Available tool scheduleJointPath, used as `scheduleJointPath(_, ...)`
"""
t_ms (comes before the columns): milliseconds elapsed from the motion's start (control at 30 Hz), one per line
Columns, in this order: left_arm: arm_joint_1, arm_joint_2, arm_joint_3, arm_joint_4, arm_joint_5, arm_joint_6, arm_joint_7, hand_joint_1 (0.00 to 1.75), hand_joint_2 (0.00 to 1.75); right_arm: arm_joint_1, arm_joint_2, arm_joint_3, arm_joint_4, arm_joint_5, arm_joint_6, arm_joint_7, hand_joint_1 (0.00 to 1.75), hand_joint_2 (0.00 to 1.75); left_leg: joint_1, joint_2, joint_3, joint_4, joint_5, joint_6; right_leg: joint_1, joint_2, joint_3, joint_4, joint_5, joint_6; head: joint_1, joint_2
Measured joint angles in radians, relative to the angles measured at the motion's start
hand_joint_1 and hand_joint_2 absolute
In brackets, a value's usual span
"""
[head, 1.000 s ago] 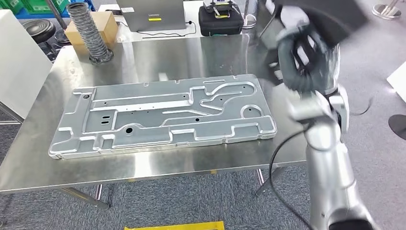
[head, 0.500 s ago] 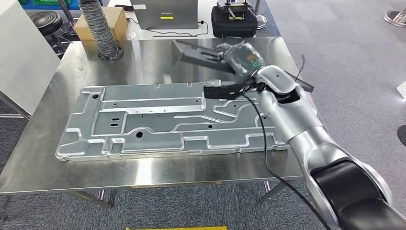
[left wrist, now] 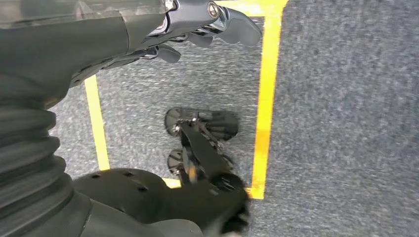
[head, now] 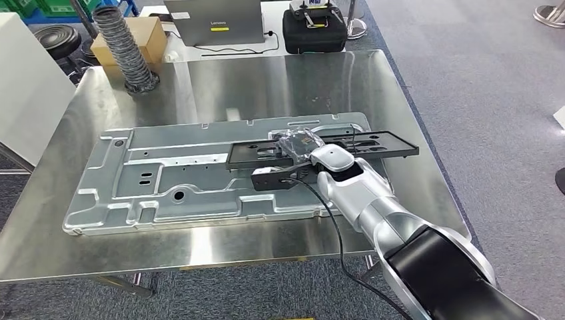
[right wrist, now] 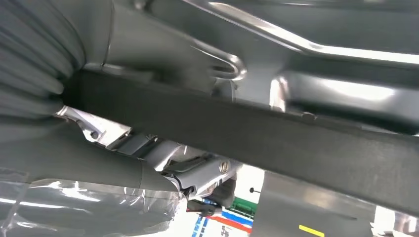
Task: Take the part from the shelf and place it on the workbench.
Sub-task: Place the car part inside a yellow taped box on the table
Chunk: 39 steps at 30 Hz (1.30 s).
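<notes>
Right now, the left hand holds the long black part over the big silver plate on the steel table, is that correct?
Not quite: the right hand holds the black part, not the left. The head view shows the right arm reaching in, with the part over the silver plate on the steel table. The left hand hangs over the floor.

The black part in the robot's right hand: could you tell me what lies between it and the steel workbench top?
In the head view, the large silver cast plate lies on the workbench, directly beneath the black part held by the right hand.
</notes>
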Motion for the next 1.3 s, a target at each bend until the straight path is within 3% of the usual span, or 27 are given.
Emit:
scheduleJointPath(67, -0.002, 0.0, 0.0, 0.0, -0.008, 0.013, -0.006, 0.0, 1.75, 0.001, 0.013, 0.002, 0.01, -0.004, -0.017, -0.011, 0.0, 0.0, -0.002, -0.001, 0.051, -0.104, 0.031, 0.008, 0.004, 0.005, 0.001, 0.005, -0.006, 0.008, 0.0, 0.0)
scheduleJointPath(167, -0.005, -0.001, 0.0, 0.0, -0.025, 0.038, -0.011, 0.0, 1.75, 0.007, 0.033, 0.003, 0.02, -0.013, -0.057, -0.045, 0.0, 0.0, -0.002, -0.001, 0.061, -0.123, 0.029, 0.025, 0.005, 0.007, 0.0, 0.006, -0.009, 0.021, 0.0, 0.0)
scheduleJointPath(233, -0.009, -0.002, -0.001, 0.0, -0.035, 0.048, -0.013, 0.0, 0.87, 0.009, 0.046, 0.003, 0.023, -0.021, -0.085, -0.073, 0.0, 0.0, 0.001, 0.001, 0.065, -0.129, 0.032, 0.038, 0.004, 0.004, -0.01, 0.035, -0.032, 0.03, 0.001, 0.0)
scheduleJointPath(300, -0.014, -0.003, -0.001, 0.0, -0.041, 0.051, -0.017, 0.0, 0.0, 0.012, 0.059, 0.003, 0.023, -0.03, -0.111, -0.11, 0.0, 0.0, 0.002, 0.001, 0.068, -0.132, 0.032, 0.045, 0.002, 0.001, -0.059, 0.144, -0.09, 0.036, 0.003, 0.0)
scheduleJointPath(367, -0.019, -0.003, -0.001, 0.0, -0.048, 0.052, -0.021, 0.0, 0.0, 0.021, 0.072, 0.003, 0.021, -0.047, -0.133, -0.154, 0.0, 0.0, 0.002, 0.001, 0.068, -0.131, 0.032, 0.047, 0.0, 0.0, -0.123, 0.272, -0.138, 0.039, 0.002, 0.0)
scheduleJointPath(400, -0.02, -0.004, -0.001, 0.0, -0.052, 0.052, -0.022, 0.0, 0.0, 0.027, 0.08, 0.003, 0.018, -0.06, -0.14, -0.176, 0.0, 0.0, 0.001, 0.001, 0.068, -0.13, 0.031, 0.047, 0.0, 0.0, -0.138, 0.298, -0.138, 0.039, 0.003, 0.0)
scheduleJointPath(433, -0.022, -0.004, -0.002, 0.0, -0.056, 0.052, -0.022, 0.0, 0.0, 0.033, 0.087, 0.002, 0.012, -0.078, -0.144, -0.2, 0.0, 0.0, 0.001, 0.001, 0.068, -0.129, 0.03, 0.046, 0.0, -0.001, -0.131, 0.281, -0.118, 0.038, 0.003, 0.0)
scheduleJointPath(533, -0.027, -0.009, -0.008, 0.0, -0.066, 0.052, -0.021, 0.0, 0.0, 0.043, 0.103, -0.015, -0.027, -0.162, -0.148, -0.281, 0.0, 0.0, -0.001, 0.0, 0.069, -0.123, 0.026, 0.04, 0.004, -0.005, -0.038, 0.081, -0.024, 0.024, 0.002, 0.0)
scheduleJointPath(600, -0.03, -0.011, -0.011, 0.0, -0.071, 0.05, -0.019, 0.0, 0.0, 0.051, 0.106, -0.036, -0.073, -0.239, -0.136, -0.332, 0.0, 0.0, -0.003, 0.0, 0.068, -0.122, 0.025, 0.031, 0.009, -0.005, -0.006, 0.013, -0.006, 0.017, 0.002, 0.0)
scheduleJointPath(733, -0.03, -0.014, -0.011, 0.0, -0.072, 0.03, -0.029, 0.0, 0.0, 0.096, 0.088, -0.098, -0.249, -0.457, -0.134, -0.396, 0.0, 0.0, -0.003, 0.0, 0.064, -0.111, 0.012, 0.011, 0.005, -0.006, -0.001, -0.003, 0.004, 0.001, 0.001, 0.0)
scheduleJointPath(800, -0.027, -0.015, -0.008, 0.0, -0.066, 0.02, -0.042, 0.0, 0.0, 0.123, 0.064, -0.144, -0.374, -0.564, -0.163, -0.401, 0.0, 0.0, -0.001, 0.001, 0.029, -0.023, -0.044, 0.003, 0.0, -0.009, 0.003, -0.011, 0.008, -0.006, -0.001, 0.0)
scheduleJointPath(867, -0.018, -0.016, 0.001, 0.0, -0.055, 0.014, -0.061, 0.0, 0.0, 0.163, 0.026, -0.194, -0.512, -0.633, -0.221, -0.399, 0.0, 0.0, 0.002, 0.001, -0.028, 0.114, -0.107, -0.002, 0.001, -0.011, 0.004, -0.01, 0.007, -0.007, -0.002, 0.0)
scheduleJointPath(900, -0.012, -0.016, 0.007, 0.0, -0.047, 0.013, -0.07, 0.0, 0.0, 0.191, 0.004, -0.221, -0.586, -0.65, -0.262, -0.396, 0.0, 0.0, 0.003, 0.001, -0.044, 0.154, -0.118, -0.004, 0.001, -0.012, 0.005, -0.01, 0.007, -0.007, -0.002, 0.0)
scheduleJointPath(933, -0.005, -0.016, 0.015, 0.0, -0.039, 0.012, -0.079, 0.0, 0.0, 0.222, -0.021, -0.25, -0.662, -0.655, -0.309, -0.394, 0.0, 0.0, 0.004, 0.001, -0.043, 0.158, -0.11, -0.005, 0.001, -0.012, 0.006, -0.01, 0.006, -0.006, -0.002, 0.0)
scheduleJointPath(967, 0.0, -0.016, 0.024, 0.0, -0.03, 0.012, -0.086, 0.0, 0.0, 0.254, -0.046, -0.283, -0.739, -0.649, -0.358, -0.391, 0.0, 0.0, 0.005, 0.001, -0.021, 0.118, -0.083, -0.005, 0.001, -0.012, 0.007, -0.009, 0.005, -0.003, -0.002, 0.0)
scheduleJointPath(1033, 0.007, -0.016, 0.042, 0.0, -0.017, 0.013, -0.092, 0.0, 0.0, 0.314, -0.095, -0.351, -0.877, -0.625, -0.44, -0.387, 0.0, 0.0, 0.007, 0.0, 0.052, -0.019, -0.02, -0.001, 0.002, -0.011, 0.01, -0.004, 0.001, 0.005, -0.002, 0.0)
scheduleJointPath(1100, 0.01, -0.017, 0.059, 0.0, -0.008, 0.015, -0.091, 0.0, 0.0, 0.383, -0.146, -0.424, -0.995, -0.628, -0.489, -0.395, 0.0, 0.0, 0.005, -0.002, 0.096, -0.106, 0.002, 0.007, 0.005, -0.01, 0.007, 0.001, -0.001, 0.017, -0.001, 0.0)
scheduleJointPath(1200, 0.014, -0.019, 0.082, 0.0, 0.001, 0.021, -0.088, 0.0, 0.0, 0.522, -0.215, -0.559, -1.131, -0.665, -0.524, -0.44, 0.0, 0.0, 0.004, -0.007, 0.099, -0.121, 0.003, 0.027, 0.005, -0.012, 0.01, -0.001, -0.001, 0.035, 0.0, 0.0)
scheduleJointPath(1233, 0.015, -0.02, 0.09, 0.0, 0.003, 0.023, -0.088, 0.0, 0.0, 0.573, -0.234, -0.611, -1.164, -0.681, -0.529, -0.459, 0.0, 0.0, 0.005, -0.007, 0.099, -0.125, 0.008, 0.036, 0.003, -0.012, 0.007, 0.009, -0.015, 0.041, 0.001, 0.0)
scheduleJointPath(1300, 0.016, -0.021, 0.105, 0.0, 0.005, 0.026, -0.088, 0.0, 0.0, 0.676, -0.264, -0.717, -1.21, -0.72, -0.529, -0.498, 0.0, 0.0, 0.006, -0.006, 0.093, -0.133, 0.018, 0.053, 0.0, -0.01, -0.021, 0.084, -0.08, 0.052, 0.003, 0.0)
